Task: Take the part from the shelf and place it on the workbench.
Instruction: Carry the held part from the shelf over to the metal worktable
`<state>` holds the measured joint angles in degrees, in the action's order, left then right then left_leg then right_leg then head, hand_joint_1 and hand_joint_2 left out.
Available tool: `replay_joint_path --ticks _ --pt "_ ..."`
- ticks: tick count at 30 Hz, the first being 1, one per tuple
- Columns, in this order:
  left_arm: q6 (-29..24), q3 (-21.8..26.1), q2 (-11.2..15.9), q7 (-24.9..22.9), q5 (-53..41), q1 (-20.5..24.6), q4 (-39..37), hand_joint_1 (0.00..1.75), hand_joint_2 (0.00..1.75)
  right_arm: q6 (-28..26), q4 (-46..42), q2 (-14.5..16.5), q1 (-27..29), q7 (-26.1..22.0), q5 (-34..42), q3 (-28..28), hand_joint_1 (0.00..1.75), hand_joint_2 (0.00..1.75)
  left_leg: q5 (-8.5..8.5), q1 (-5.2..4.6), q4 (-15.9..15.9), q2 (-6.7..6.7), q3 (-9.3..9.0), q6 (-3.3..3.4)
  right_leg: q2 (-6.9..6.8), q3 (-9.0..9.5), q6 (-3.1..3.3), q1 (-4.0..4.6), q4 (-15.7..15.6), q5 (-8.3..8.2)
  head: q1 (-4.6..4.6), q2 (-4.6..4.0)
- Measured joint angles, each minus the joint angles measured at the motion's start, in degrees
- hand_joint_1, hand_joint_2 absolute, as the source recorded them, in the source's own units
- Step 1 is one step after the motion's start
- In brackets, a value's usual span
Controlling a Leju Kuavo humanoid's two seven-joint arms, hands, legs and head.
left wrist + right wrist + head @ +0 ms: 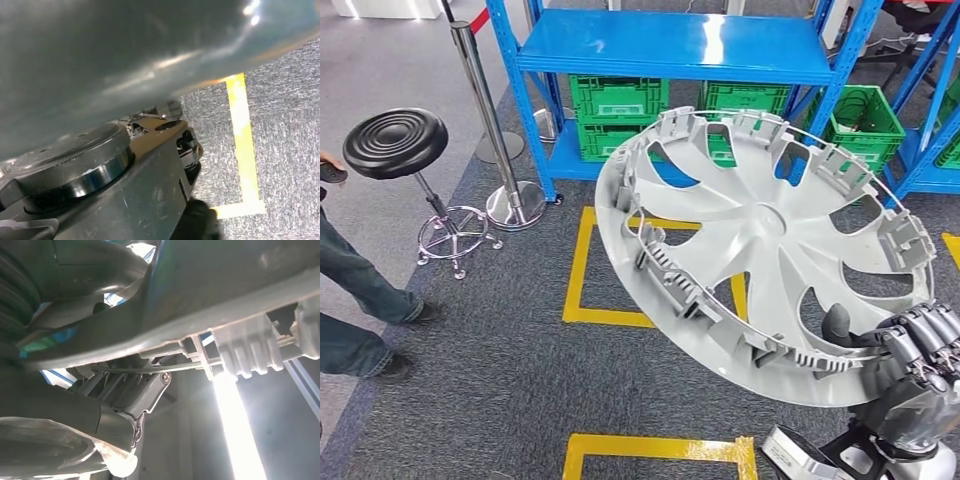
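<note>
My right hand [916, 350] grips the silver-grey plastic wheel cover [765, 245] at its lower rim, fingers [924, 335] curled over the edge. The cover is tilted, above the grey carpet [493, 370], before the blue shelf [675, 45].

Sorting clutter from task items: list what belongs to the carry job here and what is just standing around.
Part of the job:
- wheel cover, held tilted above the floor
- right hand, gripping its lower rim
- blue shelf, where parts are kept

Just standing about:
- black stool
- chrome barrier post
- green crates under the shelf
- yellow floor tape
- person's legs
</note>
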<state>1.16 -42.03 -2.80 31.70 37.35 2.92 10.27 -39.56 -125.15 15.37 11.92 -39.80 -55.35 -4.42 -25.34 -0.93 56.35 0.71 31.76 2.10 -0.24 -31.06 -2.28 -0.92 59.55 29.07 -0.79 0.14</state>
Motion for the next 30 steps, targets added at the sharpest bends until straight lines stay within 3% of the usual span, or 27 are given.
replay_joint_path --ticks 2,5,12,18,21,23,24,27,28,29,30 --pt "-0.01 0.07 0.00 0.01 0.00 0.04 0.00 0.00 0.00 0.00 -0.05 0.00 -0.10 0.00 0.15 0.03 1.75 1.75 0.16 -0.19 0.60 0.00 0.60 -0.13 0.02 1.70 0.47 0.14 -3.02 -0.14 0.06 0.01" --pt "-0.01 0.12 0.03 0.02 0.00 0.02 0.00 0.00 0.00 0.00 -0.09 0.00 -0.09 0.00 0.20 0.03 1.75 1.75 0.62 -0.15 0.66 -0.01 0.99 0.11 0.01 1.41 0.67 0.28 -3.00 -0.72 0.08 -0.01" --pt "-0.01 0.15 0.08 0.02 0.00 0.01 0.00 0.00 0.00 0.00 -0.09 0.00 -0.31 0.00 0.04 0.05 1.75 1.75 1.52 0.05 0.03 -0.03 1.18 -1.12 -0.07 0.96 1.37 0.45 -2.92 -1.21 0.07 -0.01" --pt "-0.01 0.18 0.09 0.02 -0.14 0.01 0.00 0.00 0.00 0.00 -0.09 0.00 -0.55 0.00 0.75 0.37 1.75 1.75 1.65 0.06 0.08 -0.05 1.28 -1.25 -0.06 0.87 1.39 0.43 -2.92 -1.34 0.04 -0.01" --pt "0.00 0.21 0.14 0.02 -0.15 0.04 0.00 0.00 0.00 0.00 -0.10 -0.01 -0.65 0.00 1.24 0.47 1.75 1.75 1.95 -0.11 -0.50 -0.06 1.17 -0.10 -0.08 0.95 0.64 0.23 -3.54 -1.79 0.10 -0.01" --pt "0.01 0.23 0.07 0.03 -0.15 0.10 0.00 0.00 0.00 0.00 -0.09 -0.02 -0.67 0.00 1.59 0.54 1.75 1.75 2.92 0.19 -2.29 0.23 0.53 0.54 0.05 0.21 0.20 0.40 -2.72 -0.91 -0.06 0.00" --pt "0.02 0.25 0.02 0.04 -0.14 0.12 0.00 0.00 0.00 0.00 -0.08 -0.02 -0.68 0.00 1.81 0.57 1.75 1.75 3.39 0.38 -2.99 0.41 0.34 0.61 0.11 -0.95 0.10 0.46 -0.61 0.49 -0.17 -0.01" --pt "0.03 0.26 -0.04 0.04 -0.14 0.07 0.00 0.00 0.00 0.00 -0.03 -0.02 -0.62 0.00 2.23 0.67 1.75 1.75 3.61 0.48 -2.83 1.06 0.97 0.53 0.19 -6.33 -0.44 0.14 10.13 5.33 -0.35 -0.01" --pt "0.04 0.26 -0.06 0.03 -0.14 0.03 0.00 0.00 0.00 0.00 0.01 -0.02 -0.54 0.00 2.24 0.70 1.75 1.75 3.56 0.55 -2.59 1.34 1.20 0.41 0.15 -7.16 -0.70 -0.02 11.74 5.35 -0.35 -0.01" --pt "0.04 0.26 -0.08 0.03 -0.15 0.01 0.00 0.00 0.00 0.00 0.04 -0.02 -0.46 0.00 2.23 0.71 1.75 1.75 3.47 0.69 -2.24 1.62 1.44 0.20 0.04 -6.80 -0.97 -0.20 10.93 4.23 -0.34 0.00" --pt "0.04 0.26 -0.11 0.03 -0.15 0.02 0.00 0.00 0.00 0.00 0.08 -0.02 -0.42 0.00 2.22 0.73 1.75 1.75 3.27 0.91 -1.68 1.91 1.73 -0.14 -0.31 -5.23 -1.26 -0.44 7.80 2.30 -0.36 -0.01"
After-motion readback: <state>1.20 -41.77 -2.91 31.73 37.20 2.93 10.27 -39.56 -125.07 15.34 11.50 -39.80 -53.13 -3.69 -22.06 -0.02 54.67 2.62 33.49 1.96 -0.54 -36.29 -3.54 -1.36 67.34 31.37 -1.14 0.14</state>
